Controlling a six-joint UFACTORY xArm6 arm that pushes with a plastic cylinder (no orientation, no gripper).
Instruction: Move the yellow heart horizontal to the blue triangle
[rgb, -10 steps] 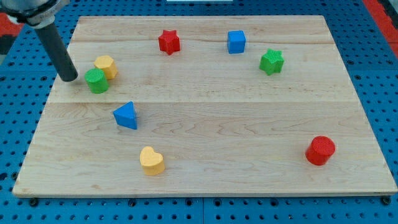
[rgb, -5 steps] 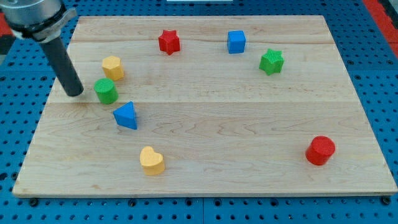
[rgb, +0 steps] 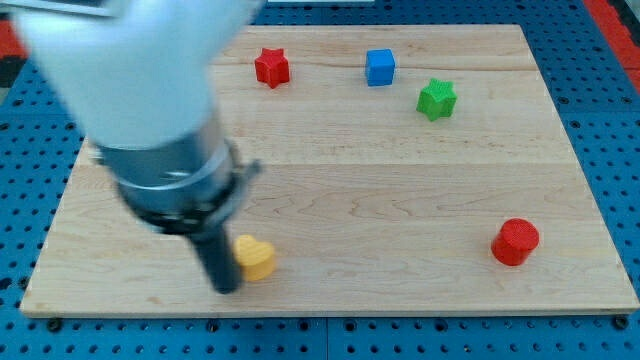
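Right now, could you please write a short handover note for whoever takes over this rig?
My tip is down on the board near the view's bottom left, touching or almost touching the left side of the yellow heart.
The blue triangle is not visible; the arm's blurred body covers the board's left-centre, so I cannot judge how the two line up.
Elsewhere: red star, blue cube, green star, red cylinder.
Done: tip brought up to the heart.
Left: confirm where the triangle is, then push the heart level with it.
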